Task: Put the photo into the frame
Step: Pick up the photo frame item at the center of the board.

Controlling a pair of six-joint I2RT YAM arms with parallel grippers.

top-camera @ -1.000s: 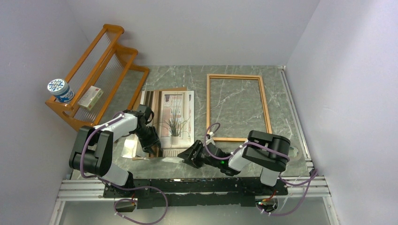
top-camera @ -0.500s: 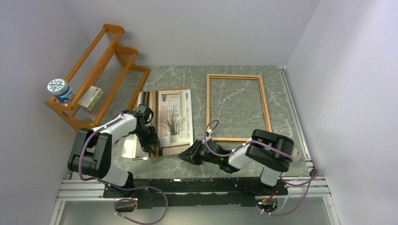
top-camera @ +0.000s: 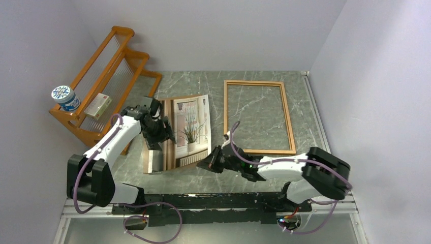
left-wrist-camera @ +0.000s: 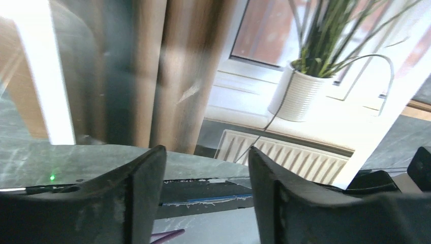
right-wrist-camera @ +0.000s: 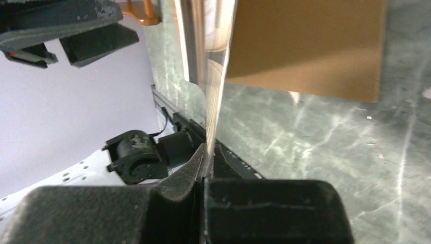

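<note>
The photo (top-camera: 189, 127), a print of a spiky potted plant by a window, lies tilted left of the frame (top-camera: 253, 82), its near right corner raised. My right gripper (top-camera: 210, 163) is shut on that corner. In the right wrist view the photo (right-wrist-camera: 216, 76) runs edge-on into the closed right gripper (right-wrist-camera: 206, 161). My left gripper (top-camera: 158, 133) hovers over the print's left side. The left wrist view shows the left gripper (left-wrist-camera: 206, 170) open with nothing between its fingers (left-wrist-camera: 145, 193), and the photo (left-wrist-camera: 305, 76) beyond them. The thin orange-brown frame lies flat and holds nothing.
A plain brown backing board (top-camera: 153, 161) lies under the print; it also shows as the board (right-wrist-camera: 305, 46) in the right wrist view. An orange shelf rack (top-camera: 109, 76) stands at the left wall, holding a blue-and-white tin (top-camera: 65, 97) and a small box (top-camera: 98, 105). Walls close in on three sides.
My right gripper shut on the photo's near right corner and lifted it. My left gripper opened and moved away from me along the print's left side.
</note>
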